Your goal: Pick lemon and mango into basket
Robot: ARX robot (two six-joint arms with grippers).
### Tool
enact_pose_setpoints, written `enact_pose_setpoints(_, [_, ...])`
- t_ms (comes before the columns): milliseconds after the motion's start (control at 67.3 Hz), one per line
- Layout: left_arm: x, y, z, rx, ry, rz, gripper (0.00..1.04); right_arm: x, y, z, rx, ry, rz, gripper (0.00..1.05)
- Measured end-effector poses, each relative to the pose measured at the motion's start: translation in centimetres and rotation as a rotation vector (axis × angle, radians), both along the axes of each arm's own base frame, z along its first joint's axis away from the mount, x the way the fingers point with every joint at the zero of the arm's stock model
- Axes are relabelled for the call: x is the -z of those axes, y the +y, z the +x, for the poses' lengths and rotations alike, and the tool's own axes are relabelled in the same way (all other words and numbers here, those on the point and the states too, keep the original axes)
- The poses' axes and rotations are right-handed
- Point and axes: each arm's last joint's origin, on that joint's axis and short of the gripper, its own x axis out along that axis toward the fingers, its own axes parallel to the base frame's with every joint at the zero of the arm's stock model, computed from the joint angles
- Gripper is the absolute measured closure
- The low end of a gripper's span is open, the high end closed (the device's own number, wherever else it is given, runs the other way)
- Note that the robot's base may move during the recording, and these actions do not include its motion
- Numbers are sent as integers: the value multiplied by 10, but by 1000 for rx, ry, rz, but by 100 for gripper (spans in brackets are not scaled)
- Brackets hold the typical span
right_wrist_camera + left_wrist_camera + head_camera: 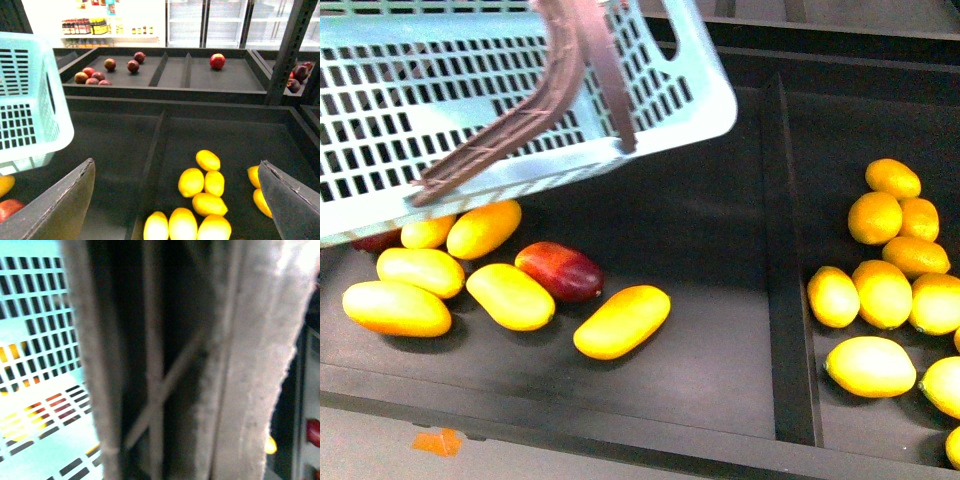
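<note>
Basket (700,110) tilted above L compartment, covering some of its fruit. That compartment holds mangoes (622,320) + some dark red fruit (560,271). R compartment, past divider (785,280), holds lemons (883,292). R fingers (60,210) spread wide, nothing btwn, over the lemons. L wrist view is all blurred bars beside basket slots, so can't tell L fingers' grip.

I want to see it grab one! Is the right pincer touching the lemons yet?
Apart. In the right wrist view the open right pincer hangs clear of the lemons; the front view shows no pincer among them.
</note>
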Motion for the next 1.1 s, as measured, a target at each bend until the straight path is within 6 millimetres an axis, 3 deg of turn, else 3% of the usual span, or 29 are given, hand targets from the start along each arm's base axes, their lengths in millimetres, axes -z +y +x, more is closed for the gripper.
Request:
enact_pose_setpoints(208, [-9, -39, -11, 145, 63, -230, 90, 0, 0, 0, 0, 0, 0, 9])
enact_pose_setpoints(431, [-9, -64, -26, 242, 85, -320, 90, 0, 0, 0, 0, 0, 0, 9])
enact_pose_setpoints(788, [-1, -64, -28, 227, 101, -305, 90, 0, 0, 0, -1, 0, 0, 9])
enact_pose_setpoints(832, [-1, -63, -28, 226, 100, -304, 90, 1, 0, 1, -64, 127, 42, 9])
enact_pose_setpoints(936, [-1, -64, -28, 229, 101, -305, 90, -2, -13, 13, -62, 401, 158, 9])
enact_pose_setpoints(1100, [-1, -65, -29, 239, 106, -312, 90, -20, -53, 51, 62, 384, 168, 9])
